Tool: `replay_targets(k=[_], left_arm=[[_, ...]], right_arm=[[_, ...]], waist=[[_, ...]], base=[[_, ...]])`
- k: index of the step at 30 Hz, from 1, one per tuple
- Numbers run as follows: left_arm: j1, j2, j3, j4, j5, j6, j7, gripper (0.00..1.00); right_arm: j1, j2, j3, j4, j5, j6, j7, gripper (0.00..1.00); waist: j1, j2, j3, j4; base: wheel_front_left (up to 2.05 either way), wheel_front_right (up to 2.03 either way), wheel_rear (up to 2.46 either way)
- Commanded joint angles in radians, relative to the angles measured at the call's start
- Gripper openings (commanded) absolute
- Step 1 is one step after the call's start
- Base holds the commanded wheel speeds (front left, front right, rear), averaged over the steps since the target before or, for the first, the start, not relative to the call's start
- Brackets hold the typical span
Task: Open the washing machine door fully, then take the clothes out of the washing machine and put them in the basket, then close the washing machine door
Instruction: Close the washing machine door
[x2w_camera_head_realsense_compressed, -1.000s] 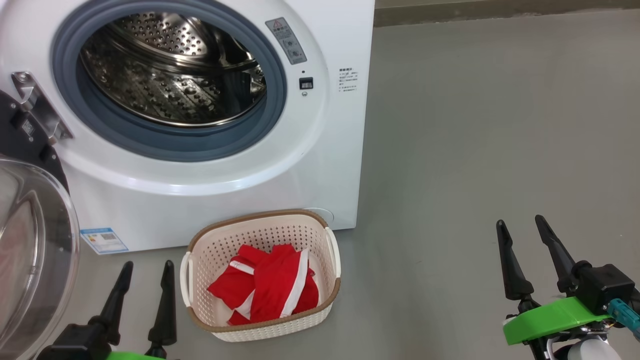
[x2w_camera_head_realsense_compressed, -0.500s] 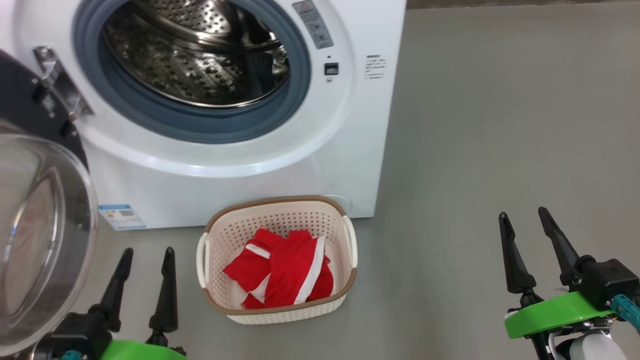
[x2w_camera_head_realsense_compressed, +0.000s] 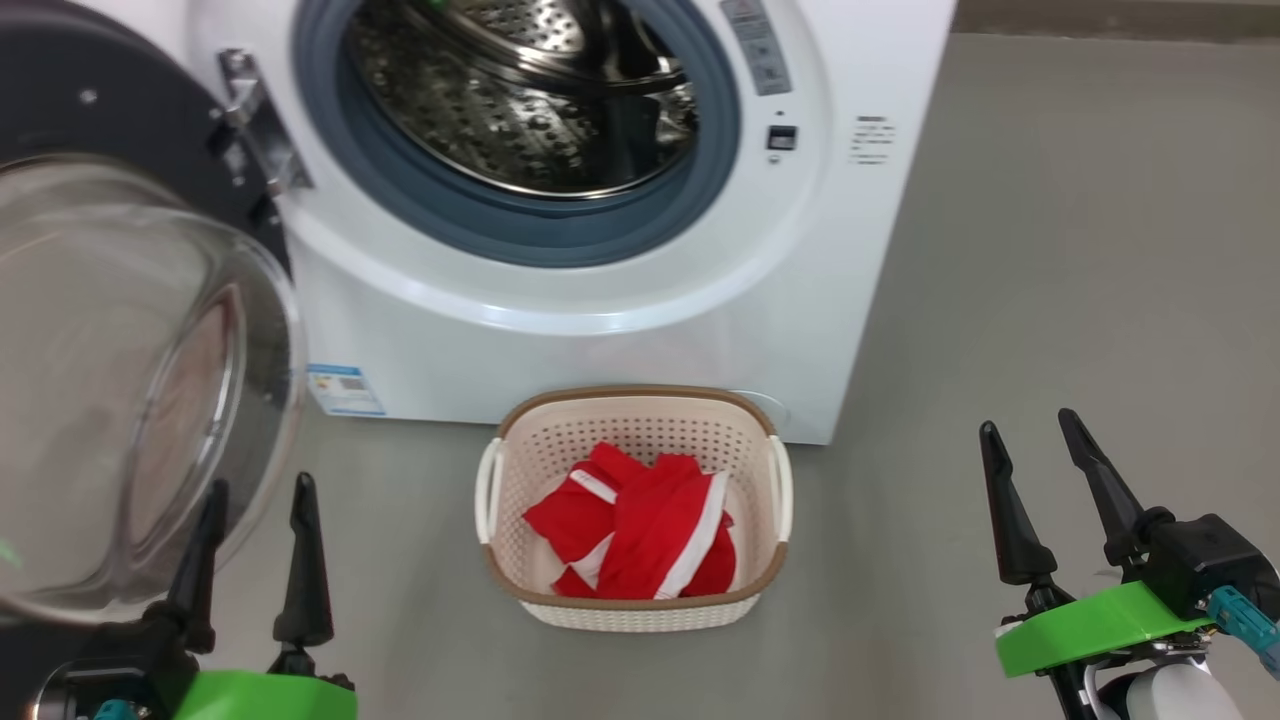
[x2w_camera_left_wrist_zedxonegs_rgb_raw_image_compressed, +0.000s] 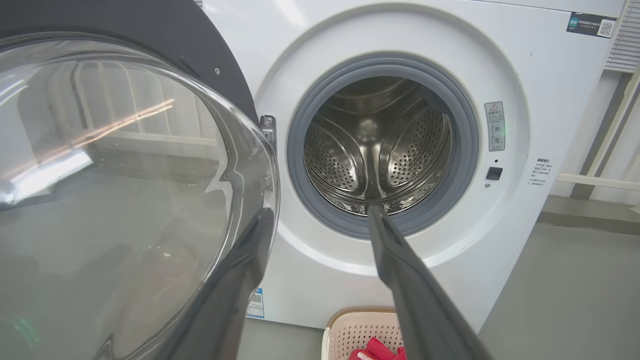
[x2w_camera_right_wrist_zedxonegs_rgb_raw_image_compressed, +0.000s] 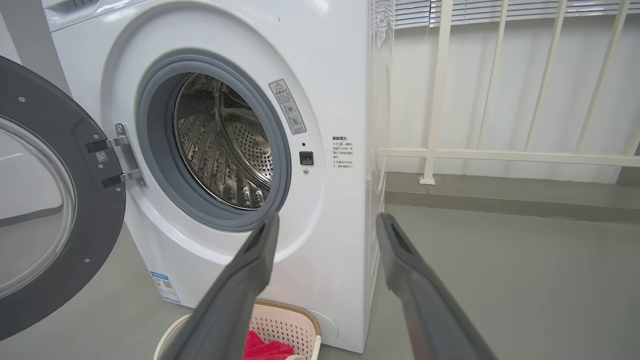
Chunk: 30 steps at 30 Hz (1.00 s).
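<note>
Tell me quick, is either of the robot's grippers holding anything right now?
Left gripper: open, fingers apart, holding nothing.
Right gripper: open, fingers apart, holding nothing.

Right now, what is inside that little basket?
Red clothes with white stripe trim lie bunched in the cream basket. Whatever sits beneath them on the basket floor is covered.

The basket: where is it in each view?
Head view: basket low centre, before the washing machine.
Left wrist view: basket at bottom edge, just right of centre.
Right wrist view: basket at bottom edge, left of centre.
Shared landmark: blue label, up-left of the basket.
</note>
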<state>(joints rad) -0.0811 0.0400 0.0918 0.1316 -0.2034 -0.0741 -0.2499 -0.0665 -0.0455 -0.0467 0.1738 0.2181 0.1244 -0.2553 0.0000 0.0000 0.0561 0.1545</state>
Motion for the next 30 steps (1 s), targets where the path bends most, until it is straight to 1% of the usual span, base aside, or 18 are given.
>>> replay_targets(k=[1,11,15,19,24,30], left_arm=[[-0.032,0.011,0.039,-0.034,0.003,0.015,-0.012,1.0],[-0.004,0.011,0.041,-0.055,0.017,0.051,-0.012,1.0],[0.005,0.01,0.042,-0.05,0.033,0.058,-0.012,1.0],[0.015,0.01,0.039,-0.055,0.046,0.062,-0.012,1.0],[0.036,0.01,0.038,-0.054,0.058,0.087,-0.012,1.0],[0.054,0.01,0.032,-0.063,0.059,0.098,-0.012,1.0]], right_arm=[[-0.034,-0.005,0.03,-0.028,-0.013,0.006,-0.006,1.0],[-0.023,-0.005,0.054,-0.028,-0.013,0.006,-0.006,1.0],[-0.021,-0.005,0.069,-0.028,-0.01,0.006,-0.006,1.0],[-0.018,-0.005,0.077,-0.029,-0.009,0.006,-0.006,1.0],[-0.007,-0.005,0.086,-0.032,-0.007,0.006,-0.006,1.0],[0.002,-0.005,0.092,-0.031,-0.007,0.006,-0.006,1.0]], waist=[[0.0,0.0,-0.005,0.044],[0.0,0.0,-0.026,0.147],[0.0,0.0,-0.038,0.179],[0.0,0.0,-0.048,0.207],[0.0,0.0,-0.061,0.236],[0.0,0.0,-0.073,0.258]], base=[[0.0,0.0,0.0],[0.0,0.0,0.0],[0.0,0.0,0.0],[0.0,0.0,0.0],[0.0,0.0,0.0],[0.0,0.0,0.0]])
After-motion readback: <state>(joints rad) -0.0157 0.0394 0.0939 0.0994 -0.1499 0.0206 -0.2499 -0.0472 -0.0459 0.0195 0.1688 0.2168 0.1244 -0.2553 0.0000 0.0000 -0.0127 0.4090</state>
